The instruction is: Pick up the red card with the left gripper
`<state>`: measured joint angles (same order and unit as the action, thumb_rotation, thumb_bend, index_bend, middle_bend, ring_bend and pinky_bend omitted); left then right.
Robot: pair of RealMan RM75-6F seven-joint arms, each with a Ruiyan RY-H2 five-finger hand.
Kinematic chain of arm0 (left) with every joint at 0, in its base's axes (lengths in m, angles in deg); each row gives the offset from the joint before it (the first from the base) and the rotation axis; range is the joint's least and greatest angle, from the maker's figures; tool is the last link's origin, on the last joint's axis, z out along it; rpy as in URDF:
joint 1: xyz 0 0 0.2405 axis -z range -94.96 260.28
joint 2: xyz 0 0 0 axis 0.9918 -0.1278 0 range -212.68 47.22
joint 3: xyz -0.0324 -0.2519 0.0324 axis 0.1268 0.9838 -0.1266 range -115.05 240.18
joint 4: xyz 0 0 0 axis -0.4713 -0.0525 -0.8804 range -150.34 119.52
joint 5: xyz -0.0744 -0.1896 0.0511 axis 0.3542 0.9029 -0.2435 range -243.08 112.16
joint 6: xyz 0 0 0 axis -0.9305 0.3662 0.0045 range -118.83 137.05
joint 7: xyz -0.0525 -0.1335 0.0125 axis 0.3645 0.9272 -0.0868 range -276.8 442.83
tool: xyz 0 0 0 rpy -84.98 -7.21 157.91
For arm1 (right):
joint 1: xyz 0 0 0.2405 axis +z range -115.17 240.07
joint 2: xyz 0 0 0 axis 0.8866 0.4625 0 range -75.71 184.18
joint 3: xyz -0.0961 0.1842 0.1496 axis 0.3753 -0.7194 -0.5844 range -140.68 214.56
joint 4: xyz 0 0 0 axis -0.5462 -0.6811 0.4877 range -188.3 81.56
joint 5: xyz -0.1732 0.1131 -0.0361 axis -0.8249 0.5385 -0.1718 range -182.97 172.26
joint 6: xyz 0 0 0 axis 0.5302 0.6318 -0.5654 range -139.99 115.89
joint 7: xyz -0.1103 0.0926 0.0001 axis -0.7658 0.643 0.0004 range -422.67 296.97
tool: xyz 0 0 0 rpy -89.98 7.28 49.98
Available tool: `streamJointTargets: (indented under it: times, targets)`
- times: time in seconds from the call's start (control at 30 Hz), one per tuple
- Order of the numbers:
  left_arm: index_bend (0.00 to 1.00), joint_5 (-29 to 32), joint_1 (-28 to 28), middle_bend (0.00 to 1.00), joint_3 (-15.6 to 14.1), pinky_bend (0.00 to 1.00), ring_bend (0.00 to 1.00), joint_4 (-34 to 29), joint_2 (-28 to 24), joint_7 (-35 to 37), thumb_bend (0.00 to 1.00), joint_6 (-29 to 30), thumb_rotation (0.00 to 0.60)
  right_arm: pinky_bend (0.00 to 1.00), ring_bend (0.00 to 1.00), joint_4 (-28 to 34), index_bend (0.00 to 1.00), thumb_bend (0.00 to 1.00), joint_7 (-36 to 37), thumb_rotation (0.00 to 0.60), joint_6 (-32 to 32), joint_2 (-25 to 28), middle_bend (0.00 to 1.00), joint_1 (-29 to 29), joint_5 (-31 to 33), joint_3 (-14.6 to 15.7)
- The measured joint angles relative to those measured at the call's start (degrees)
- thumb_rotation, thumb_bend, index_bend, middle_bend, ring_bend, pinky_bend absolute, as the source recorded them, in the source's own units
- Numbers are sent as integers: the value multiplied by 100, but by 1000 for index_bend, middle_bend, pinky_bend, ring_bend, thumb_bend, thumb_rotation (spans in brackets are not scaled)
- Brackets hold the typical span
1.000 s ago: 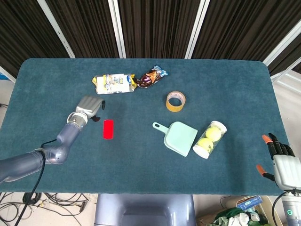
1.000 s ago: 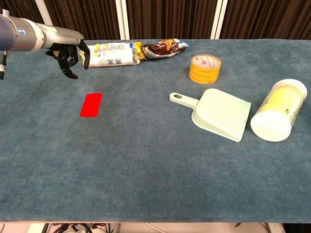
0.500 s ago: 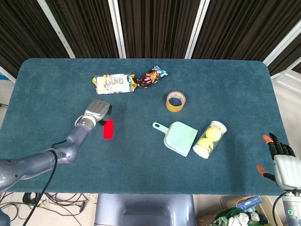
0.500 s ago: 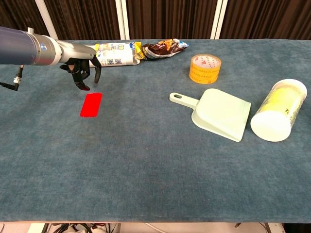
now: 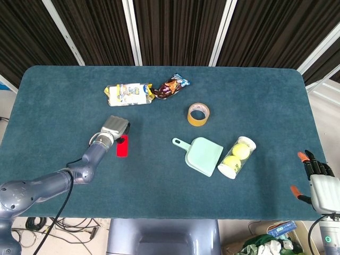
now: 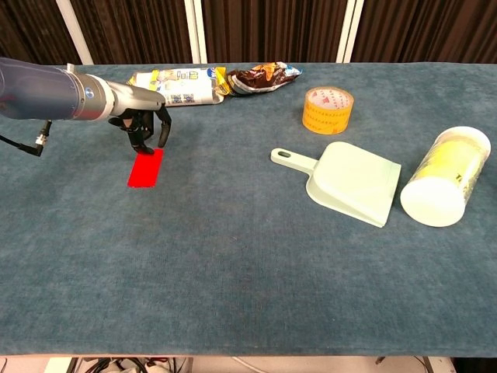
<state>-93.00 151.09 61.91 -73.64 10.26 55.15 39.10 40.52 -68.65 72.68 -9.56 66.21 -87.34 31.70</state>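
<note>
The red card [image 6: 145, 169] lies flat on the blue tabletop; in the head view it [image 5: 122, 148] shows partly under my left hand. My left hand [image 6: 144, 128] [image 5: 115, 127] hangs over the card's far end, fingers pointing down and apart, fingertips at or just above the card's far edge. Nothing is held in it. Whether the fingertips touch the card I cannot tell. My right hand [image 5: 320, 183] is off the table's near right corner, fingers spread, empty; the chest view does not show it.
Behind the left hand lie a snack packet [image 6: 178, 85] and a brown wrapper [image 6: 264, 77]. A tape roll [image 6: 327, 109], a pale green dustpan [image 6: 352, 183] and a tube of tennis balls [image 6: 444, 176] sit to the right.
My left hand has moved right and nearer, from beside the snack packet down to the card's far end. The card and the right hand have not moved.
</note>
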Motion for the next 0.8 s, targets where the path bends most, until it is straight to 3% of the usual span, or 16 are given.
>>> streamJointTargets:
  times: [0.8]
  targets:
    - [485,-22,35,824,-58,879,833,195,178,-124,362,89,600,186,182,26,126,129,-8,600,-27,-3,58,-2,43,-3]
